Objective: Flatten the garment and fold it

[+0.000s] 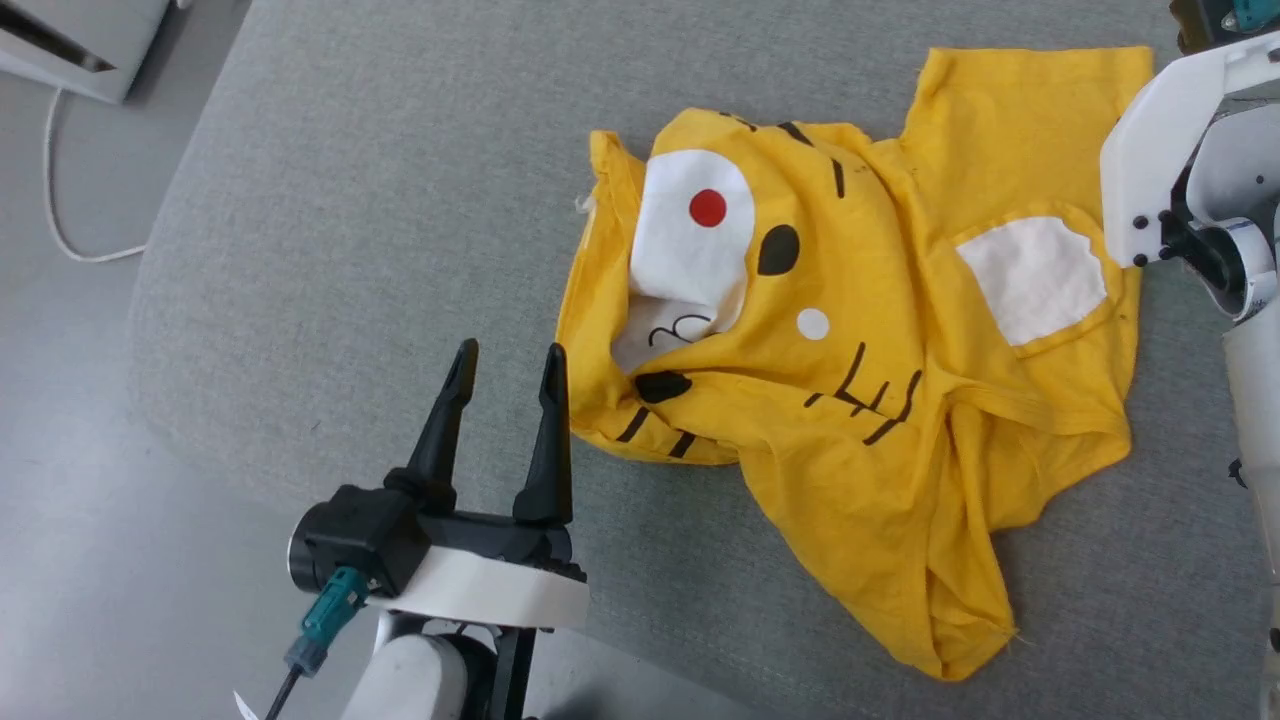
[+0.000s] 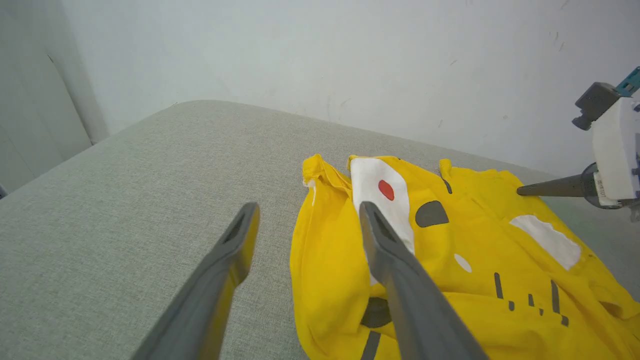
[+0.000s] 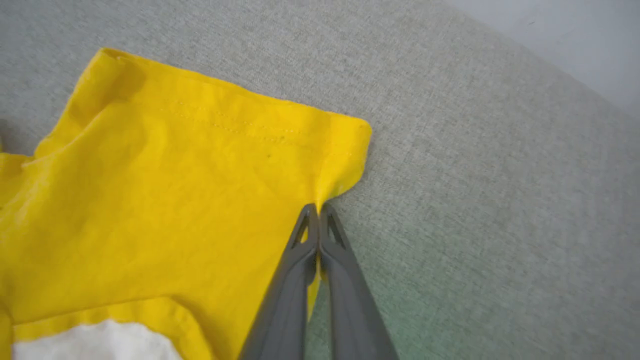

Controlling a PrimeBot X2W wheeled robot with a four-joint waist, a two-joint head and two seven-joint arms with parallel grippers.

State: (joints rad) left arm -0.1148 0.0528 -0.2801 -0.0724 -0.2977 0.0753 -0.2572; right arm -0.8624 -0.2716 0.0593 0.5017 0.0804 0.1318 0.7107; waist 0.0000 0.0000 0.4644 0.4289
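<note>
Nearest you: your left tool sits at the near left, its fingers apart and holding nothing. One finger is just beside the near-left edge of the garment; contact cannot be judged.

Garment: lies crumpled on the grey fabric table, right of centre, printed side up. The near hem is bunched into a narrow tail towards you. A white face patch with a red dot is creased at the left. Black spots and stripes run across the middle. A second white patch lies towards the right.

Farther: your right tool is at the far right corner of the garment, its fingers pressed together on a small pinch of yellow cloth just below the stitched hem. The cloth puckers at the tips.

Beyond the table: a pale wall.
</note>
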